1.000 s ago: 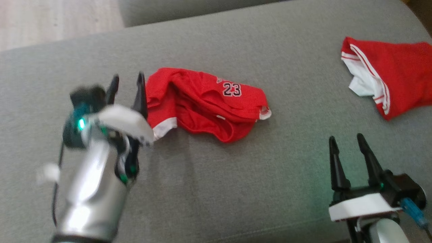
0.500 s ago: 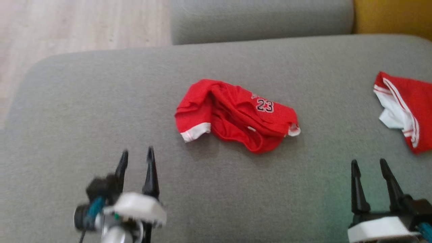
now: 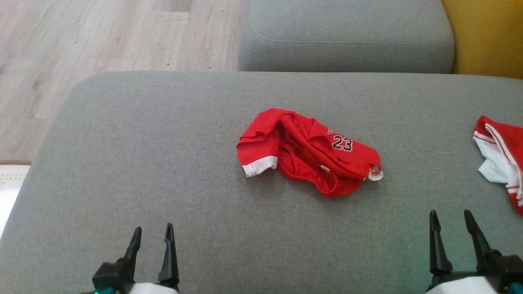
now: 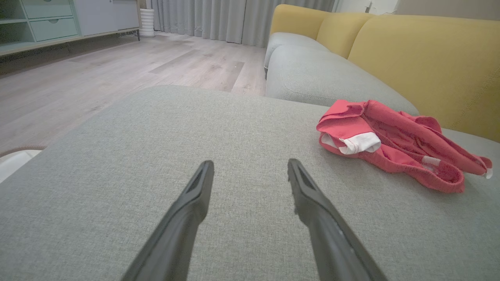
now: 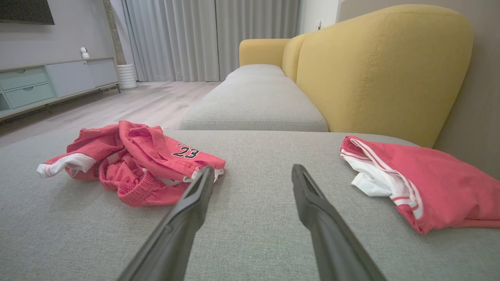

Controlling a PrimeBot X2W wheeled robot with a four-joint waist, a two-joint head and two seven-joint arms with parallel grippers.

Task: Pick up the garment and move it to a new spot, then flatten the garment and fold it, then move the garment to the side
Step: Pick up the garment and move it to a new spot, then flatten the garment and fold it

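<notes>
The crumpled red garment marked 23 lies mid-cushion on the grey sofa seat — a second red garment at its 3 o'clock, wood floor at 11 — while the left gripper at 7 and the right gripper at 5 hover spread and empty.

Other garment cut by right edge. Left gripper, right gripper: bodies cut by bottom edge. Garment lettering above 23 folded, unreadable.
</notes>
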